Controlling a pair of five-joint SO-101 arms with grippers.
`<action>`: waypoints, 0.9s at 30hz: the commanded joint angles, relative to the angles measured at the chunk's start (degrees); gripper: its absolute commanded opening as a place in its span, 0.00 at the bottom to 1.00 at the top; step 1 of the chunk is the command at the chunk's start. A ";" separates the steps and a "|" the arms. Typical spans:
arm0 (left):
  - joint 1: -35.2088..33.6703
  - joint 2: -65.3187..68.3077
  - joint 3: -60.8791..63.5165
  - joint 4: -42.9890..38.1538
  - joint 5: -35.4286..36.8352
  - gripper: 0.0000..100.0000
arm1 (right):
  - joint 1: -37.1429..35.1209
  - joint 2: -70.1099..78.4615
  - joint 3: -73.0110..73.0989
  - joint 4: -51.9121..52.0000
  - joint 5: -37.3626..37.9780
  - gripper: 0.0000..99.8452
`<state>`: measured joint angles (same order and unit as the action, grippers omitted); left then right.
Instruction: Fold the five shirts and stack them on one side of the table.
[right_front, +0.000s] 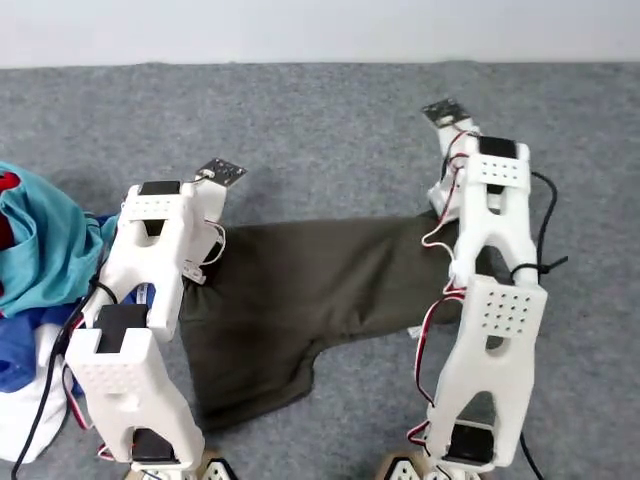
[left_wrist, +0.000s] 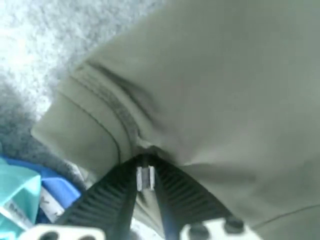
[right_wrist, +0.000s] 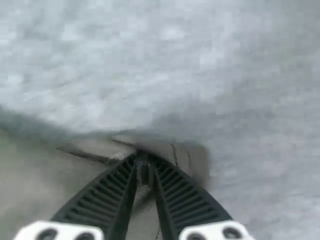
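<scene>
A dark green shirt lies spread on the grey table, between the two arms. The left gripper is at the shirt's edge on the left side, next to a stitched hem. Its two black jaws are pressed together with a small fold of the green cloth pinched between the tips. The right gripper is at the opposite side of the same shirt, at a corner of the cloth where the fabric meets the bare table. Its jaws are also closed, and they hold the edge of the cloth between them. So the shirt is gripped at both ends and stretches across from one gripper to the other. To the left of the left arm there is a pile of other shirts: a teal shirt on top, a blue shirt under it and a white shirt nearest to the arm's base. This pile is just beside the green shirt's left edge.
</scene>
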<state>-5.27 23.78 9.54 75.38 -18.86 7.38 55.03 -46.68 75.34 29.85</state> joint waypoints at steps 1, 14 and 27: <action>-0.35 -1.76 -0.92 -0.18 0.09 0.01 | 4.44 0.75 -11.34 0.04 -0.53 0.01; -1.85 -7.82 -0.84 1.85 0.44 0.01 | -4.62 1.10 -32.18 27.82 -0.62 0.01; -23.21 -31.21 -1.19 10.55 -3.69 0.01 | -12.44 -16.84 -7.56 27.65 -3.87 0.01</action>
<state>-22.77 -1.27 9.63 83.03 -19.65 -2.20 48.88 -62.33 100.48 26.42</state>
